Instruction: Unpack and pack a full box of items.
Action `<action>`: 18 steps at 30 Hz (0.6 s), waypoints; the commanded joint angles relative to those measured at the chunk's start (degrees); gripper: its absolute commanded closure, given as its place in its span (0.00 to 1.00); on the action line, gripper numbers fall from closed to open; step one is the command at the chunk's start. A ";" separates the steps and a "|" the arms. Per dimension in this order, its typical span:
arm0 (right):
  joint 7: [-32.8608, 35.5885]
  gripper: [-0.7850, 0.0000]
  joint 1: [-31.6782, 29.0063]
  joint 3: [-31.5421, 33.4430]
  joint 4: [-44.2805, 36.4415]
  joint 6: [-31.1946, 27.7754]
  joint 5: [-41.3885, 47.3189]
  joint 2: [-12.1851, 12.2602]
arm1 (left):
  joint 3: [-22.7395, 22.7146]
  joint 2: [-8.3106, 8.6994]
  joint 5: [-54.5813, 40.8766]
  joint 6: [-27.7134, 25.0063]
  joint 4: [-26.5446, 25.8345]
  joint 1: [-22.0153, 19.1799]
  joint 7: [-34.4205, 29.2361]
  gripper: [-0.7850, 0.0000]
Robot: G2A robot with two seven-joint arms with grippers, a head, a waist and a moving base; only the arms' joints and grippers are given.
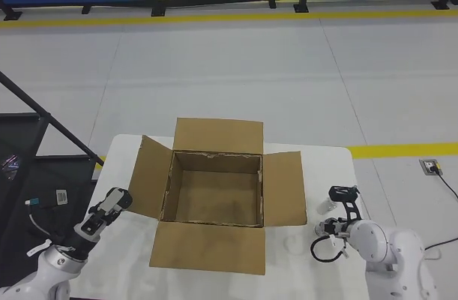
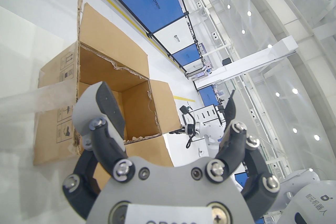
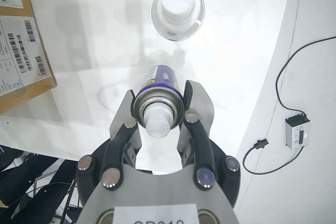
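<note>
An open cardboard box (image 1: pixel 217 136) stands mid-table with its flaps spread, and its inside looks bare. One labelled flap (image 3: pixel 23 51) lies beside my right gripper (image 3: pixel 158 99), which is shut on an upright purple spray can (image 3: pixel 161 83) with a white nozzle. In the top view the right gripper (image 1: pixel 324 226) is just right of the box. A white capped bottle (image 3: pixel 178 12) stands on the table just beyond the can. At the table's left side my left gripper (image 2: pixel 168 99) is open with nothing in it, facing the box (image 2: pixel 110 51); from above the left gripper (image 1: pixel 118 196) sits near the left flap.
The curved table edge (image 3: pixel 273 51) runs close to the right gripper. A grey power adapter (image 3: pixel 296 134) with a black cable lies on the floor past it. A black frame (image 1: pixel 19 150) stands left of the table.
</note>
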 commanded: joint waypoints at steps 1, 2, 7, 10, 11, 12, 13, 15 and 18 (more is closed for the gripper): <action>-0.15 0.56 -0.12 -0.36 -0.08 0.26 0.16 0.03 | 0.00 0.00 0.00 0.00 0.00 0.00 0.00 0.00; -0.26 0.55 -0.17 -0.42 -0.14 0.44 0.29 0.06 | 0.00 0.00 0.00 0.00 0.00 0.00 0.00 0.00; 0.04 0.51 -0.70 -0.64 -1.51 0.91 0.42 0.26 | 0.00 0.00 0.00 0.00 0.00 0.00 0.00 0.00; 0.31 0.50 -1.13 -0.48 -2.93 1.03 0.39 0.42 | 0.00 0.00 0.00 0.00 0.00 0.00 0.00 0.00; 0.44 0.48 -1.23 -0.43 -3.40 1.02 0.32 0.48 | 0.00 0.00 0.00 0.00 0.00 0.00 0.00 0.00; 0.44 0.47 -1.33 -0.42 -4.04 1.07 0.24 0.53 | 0.00 0.00 0.00 0.00 0.00 0.00 0.00 0.00; 0.08 0.46 -1.54 -0.30 -5.03 1.29 0.42 0.57 | 0.00 0.00 0.00 0.00 0.00 0.00 0.00 0.00; -1.13 0.37 -2.68 0.40 -8.49 1.68 1.26 0.64 | 0.00 0.00 0.00 0.00 0.00 0.00 0.00 0.00; -2.52 0.00 -5.78 2.40 -16.90 2.47 2.18 0.81 | 0.00 0.00 0.00 0.00 0.00 0.00 0.00 0.00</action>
